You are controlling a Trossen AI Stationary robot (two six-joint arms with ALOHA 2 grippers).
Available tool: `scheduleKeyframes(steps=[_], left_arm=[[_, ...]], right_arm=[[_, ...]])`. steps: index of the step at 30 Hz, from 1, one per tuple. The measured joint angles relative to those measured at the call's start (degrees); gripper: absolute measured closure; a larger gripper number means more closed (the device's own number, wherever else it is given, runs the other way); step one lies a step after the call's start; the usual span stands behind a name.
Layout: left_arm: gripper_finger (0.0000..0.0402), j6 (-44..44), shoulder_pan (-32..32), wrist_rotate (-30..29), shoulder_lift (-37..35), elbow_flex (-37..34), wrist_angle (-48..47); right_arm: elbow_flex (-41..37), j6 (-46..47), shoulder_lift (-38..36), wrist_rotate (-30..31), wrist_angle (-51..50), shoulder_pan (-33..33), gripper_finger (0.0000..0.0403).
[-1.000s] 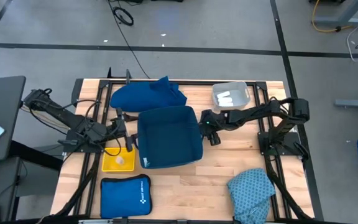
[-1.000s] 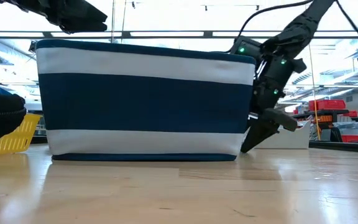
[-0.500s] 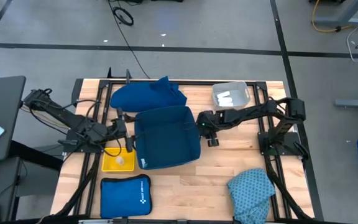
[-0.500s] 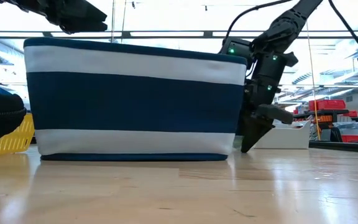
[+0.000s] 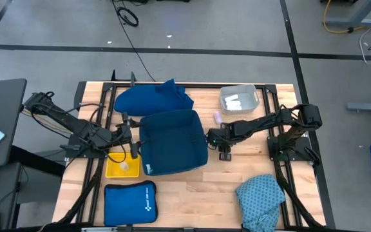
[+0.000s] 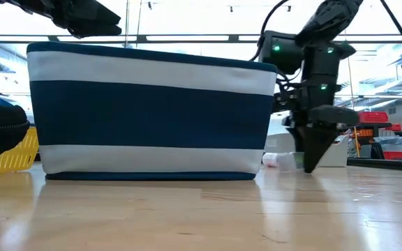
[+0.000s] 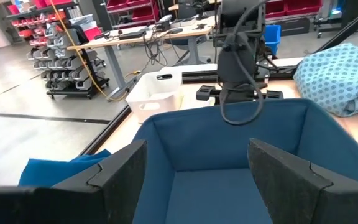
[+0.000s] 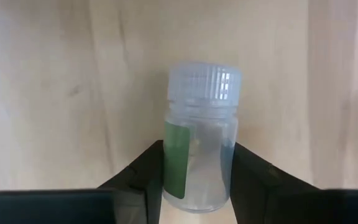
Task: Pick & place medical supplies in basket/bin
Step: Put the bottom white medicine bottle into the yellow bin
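Observation:
A small clear vial (image 8: 199,124) with a ribbed cap and a green label lies on its side on the bare wood, just right of the blue-and-white striped basket (image 5: 172,142). My right gripper (image 5: 225,154) points down at it, shut on its body. My left gripper (image 7: 196,146) hangs open above the basket's left rim, touching nothing. White rolls lie in the clear bin (image 5: 238,98) at the far right. The dark-blue cloth (image 5: 150,98) lies behind the basket. The teal speckled cloth (image 5: 261,196) sits at the near right corner. My right gripper (image 8: 197,148) has the vial's body (image 8: 174,171) pinched between its two fingers, below the cap (image 8: 202,84). The fingers come from above, pointing down, and lie across the vial. The vial rests on its side on the table, its cap end (image 6: 271,160) sticking out toward the basket.
A yellow tray (image 5: 122,167) sits left of the basket under the left arm. The bright-blue zip pouch (image 5: 129,203) lies at the near left corner. Bare wood shows between the basket's near side and the teal cloth. Metal frame rails run along both table sides.
With the right gripper against its right wall, the basket slid a little toward the table's left. The right gripper then drew away toward the near-right, tipped to point straight down, and came down onto the vial on the table.

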Motion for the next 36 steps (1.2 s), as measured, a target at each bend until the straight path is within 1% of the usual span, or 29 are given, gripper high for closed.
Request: scheduleKeyframes(steps=[4, 6, 10, 15, 18, 21, 23, 25, 29, 31, 33, 36], left_arm=[[0.0118, 0.81, 0.01, 0.96, 0.0, 0.0, 0.9], [0.0118, 1.64, 0.0, 1.2, 0.0, 0.0, 1.42], [0.0118, 3.02, 0.0, 1.28, 0.0, 0.0, 2.37], [0.0118, 3.39, 0.09, 3.65, 0.0, 0.0, 3.93], [0.0118, 4.19, 0.09, 5.07, 0.38, -0.02, 6.02], [0.0118, 5.94, 0.11, 5.51, 0.89, -0.03, 8.64], [0.0118, 7.3, 0.43, 6.03, 1.91, -0.01, 10.92], [0.0118, 8.17, 1.12, 8.65, 3.65, -0.02, 14.14], [0.0118, 10.99, 3.48, 14.92, 8.46, -0.02, 22.53], [0.0118, 12.93, 4.89, 17.88, 11.36, -0.02, 27.35], [0.0118, 14.51, 6.38, 21.3, 14.4, -0.02, 33.28], [0.0118, 16.24, 8.81, 26.06, 18.66, -0.02, 41.68]], right_arm=[[-1.53, 4.78, -3.59, 1.83, -2.88, 3.79, 0.0265], [-2.62, 6.38, -6.03, 1.75, -2.24, 5.82, 0.0265], [-3.38, 10.49, -11.04, 4.0, -1.17, 9.58, 0.0265], [-3.4, 12.57, -16.97, 10.34, 0.29, 14.06, 0.0265], [-3.4, 11.63, -20.52, 17.07, 3.42, 16.35, 0.0265], [-3.35, 7.75, -23.3, 22.96, 9.6, 17.86, 0.0265], [-3.29, 3.63, -24.29, 25.69, 16.06, 18.37, 0.0265], [-3.29, -1.67, -24.68, 27.33, 22.62, 18.52, 0.0265], [-3.28, -12.47, -24.33, 26.63, 37.15, 17.85, 0.0265], [-3.2, -17.15, -23.84, 25.1, 43.14, 16.96, 0.0265], [-3.19, -20.51, -23.33, 22.28, 48.54, 15.84, 0.0265], [-3.18, -23.41, -22.51, 17.61, 53.5, 13.81, 0.0265]])
